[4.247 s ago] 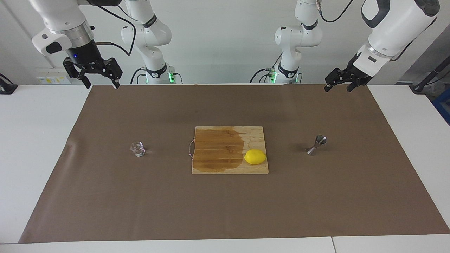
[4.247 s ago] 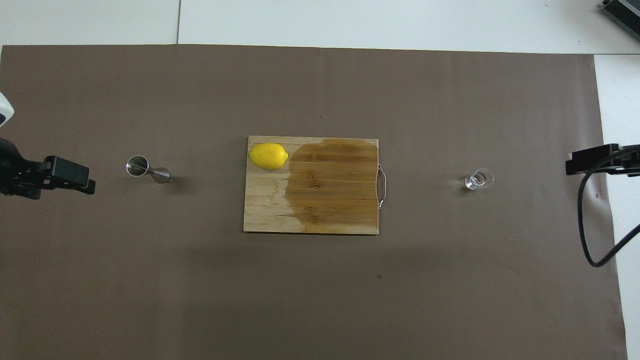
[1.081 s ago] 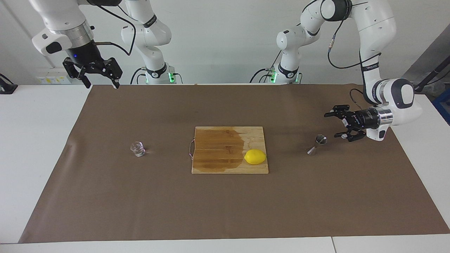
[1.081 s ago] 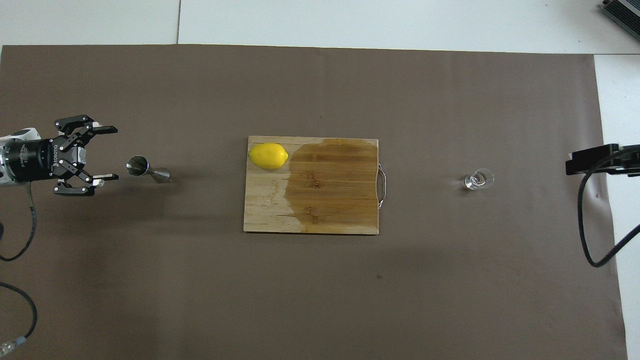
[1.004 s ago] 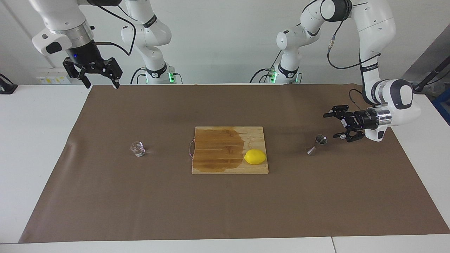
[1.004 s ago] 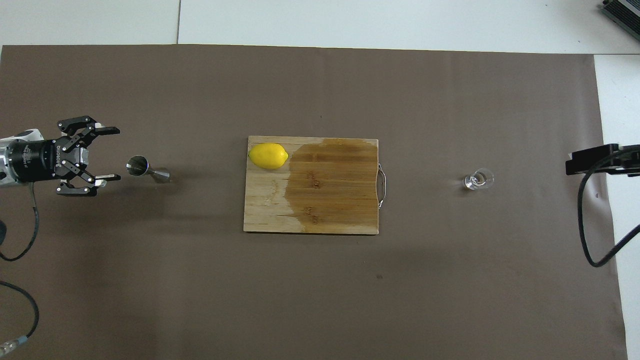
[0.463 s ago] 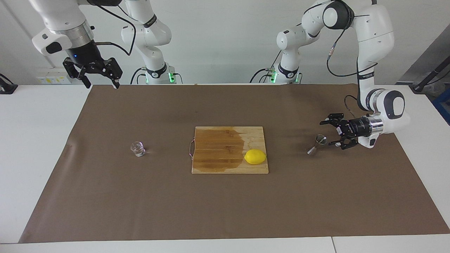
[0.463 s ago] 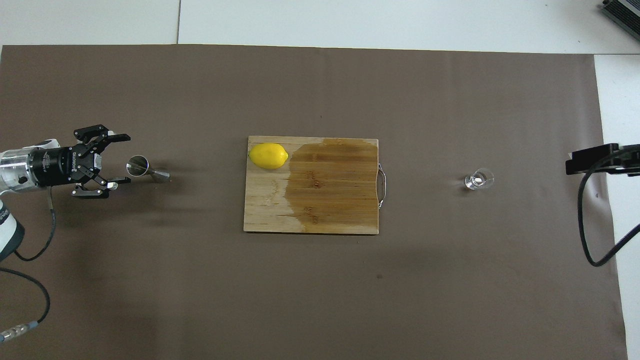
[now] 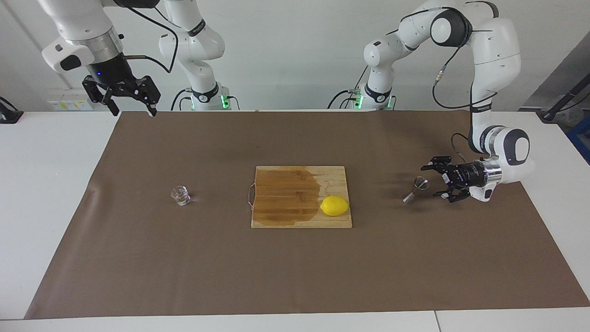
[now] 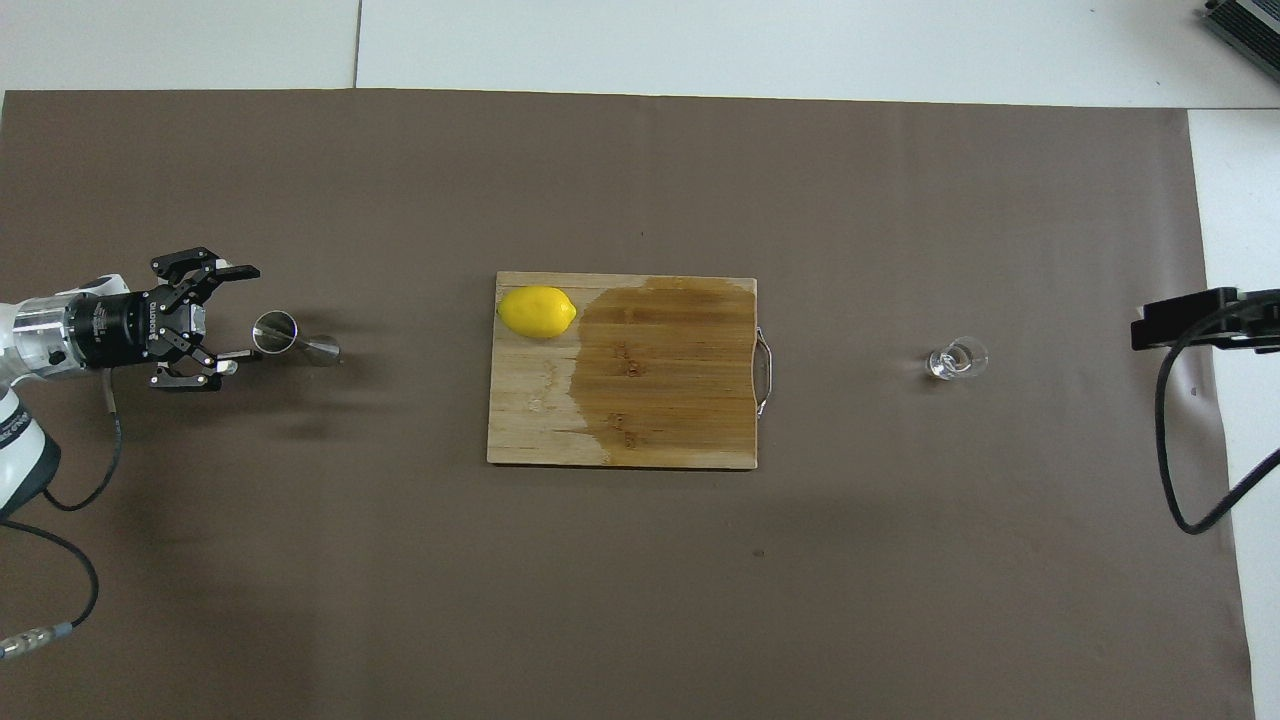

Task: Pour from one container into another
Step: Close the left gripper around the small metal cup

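The silver hourglass jigger stands on the brown mat toward the left arm's end; it also shows in the overhead view. My left gripper is open, turned sideways and low over the mat right beside the jigger, on the side toward the left arm's end of the table. Its fingertips are just short of the jigger's top cup. The small clear glass cup stands on the mat toward the right arm's end. My right gripper waits open, raised over the middle of the mat's edge at the right arm's end.
A wooden cutting board with a dark wet patch lies mid-mat between the two containers. A yellow lemon sits on the board's corner toward the jigger. The brown mat covers most of the white table.
My left arm has come down from high up, turned its gripper sideways and moved it in beside the jigger, lowering further in the last half second. The right arm has not moved.
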Available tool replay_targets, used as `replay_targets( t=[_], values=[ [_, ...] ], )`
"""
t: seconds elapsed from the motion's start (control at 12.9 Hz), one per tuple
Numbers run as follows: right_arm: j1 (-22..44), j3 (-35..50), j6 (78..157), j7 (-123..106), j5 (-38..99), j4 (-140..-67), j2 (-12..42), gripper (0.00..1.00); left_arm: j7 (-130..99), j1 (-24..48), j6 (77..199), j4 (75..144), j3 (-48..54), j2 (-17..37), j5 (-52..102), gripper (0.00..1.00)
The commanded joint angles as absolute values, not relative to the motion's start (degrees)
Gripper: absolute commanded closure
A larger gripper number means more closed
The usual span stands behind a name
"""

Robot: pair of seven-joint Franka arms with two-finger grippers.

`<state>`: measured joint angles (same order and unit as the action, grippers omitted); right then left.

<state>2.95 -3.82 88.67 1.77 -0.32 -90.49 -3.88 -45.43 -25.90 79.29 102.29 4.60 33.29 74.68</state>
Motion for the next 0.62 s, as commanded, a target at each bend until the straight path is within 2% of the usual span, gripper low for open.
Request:
replay_targets(
  t=[0.0, 0.54],
  values=[
    [2.7, -3.6, 88.0, 1.6, -0.3, -90.8, -4.6, 0.0, -43.1, -26.5, 81.1, 100.7, 5.6, 34.9, 73.3, 0.0],
    [2.7, -3.6, 88.0, 1.6, -0.3, -90.8, -4.6, 0.0, -40.3, -26.5, 82.1, 102.0, 5.8, 36.6, 71.5, 0.0]
  ],
)
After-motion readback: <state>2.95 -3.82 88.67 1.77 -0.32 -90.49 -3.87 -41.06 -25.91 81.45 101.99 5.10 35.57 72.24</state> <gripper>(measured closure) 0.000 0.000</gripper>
